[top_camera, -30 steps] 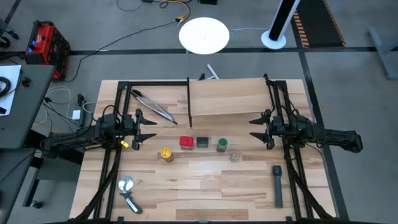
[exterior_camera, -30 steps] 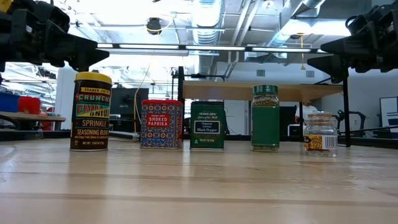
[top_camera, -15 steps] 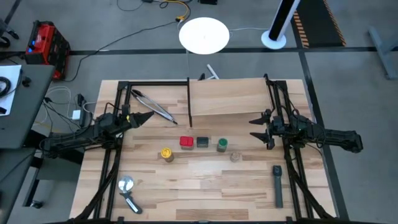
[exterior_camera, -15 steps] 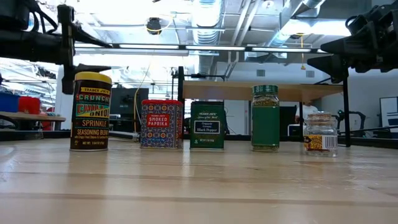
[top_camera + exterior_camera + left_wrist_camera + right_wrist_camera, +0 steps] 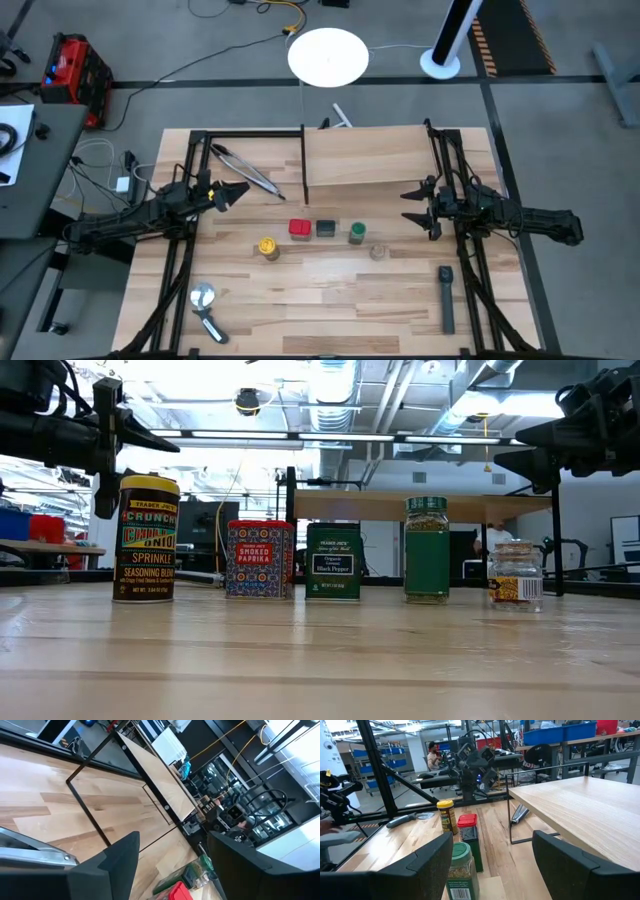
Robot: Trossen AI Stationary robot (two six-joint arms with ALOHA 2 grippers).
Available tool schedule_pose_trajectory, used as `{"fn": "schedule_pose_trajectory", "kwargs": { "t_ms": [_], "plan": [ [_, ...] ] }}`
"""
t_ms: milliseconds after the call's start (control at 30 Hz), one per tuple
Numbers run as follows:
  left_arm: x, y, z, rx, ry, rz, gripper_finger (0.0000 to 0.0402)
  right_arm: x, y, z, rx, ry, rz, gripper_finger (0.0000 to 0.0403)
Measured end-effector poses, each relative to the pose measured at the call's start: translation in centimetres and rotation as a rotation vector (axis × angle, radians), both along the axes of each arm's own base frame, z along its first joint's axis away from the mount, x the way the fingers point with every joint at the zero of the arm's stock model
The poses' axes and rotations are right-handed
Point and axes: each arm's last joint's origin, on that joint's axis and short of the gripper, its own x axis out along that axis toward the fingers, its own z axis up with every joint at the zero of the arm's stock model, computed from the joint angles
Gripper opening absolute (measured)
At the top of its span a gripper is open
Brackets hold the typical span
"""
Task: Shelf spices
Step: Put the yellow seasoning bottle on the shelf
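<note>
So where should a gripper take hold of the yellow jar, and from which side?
Grip the yellow jar around its round body just below the lid, coming straight down from above. It stands upright at the row's left end, and the red tin sits close on one side only.

The clear-tan jar (image 5: 487,890) is wholly in view; the red tin (image 5: 179,893) too.

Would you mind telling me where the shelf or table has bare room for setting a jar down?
The shelf top is wholly bare. The table is free between the pizza cutter and the black bar tool. It is crowded along the spices row and near the tongs.
</note>
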Motion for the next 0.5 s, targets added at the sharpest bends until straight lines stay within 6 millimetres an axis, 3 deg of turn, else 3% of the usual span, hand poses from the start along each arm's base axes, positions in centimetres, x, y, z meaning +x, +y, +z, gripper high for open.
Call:
{"fn": "schedule_pose_trajectory", "kwargs": {
  "t_ms": [500],
  "plan": [
    [0.01, 0.01, -0.01, 0.001, -0.001, 0.001, 0.0226, -0.01, -0.03, 0.28, -0.086, -0.023, -0.002, 0.0276]
  ]
}}
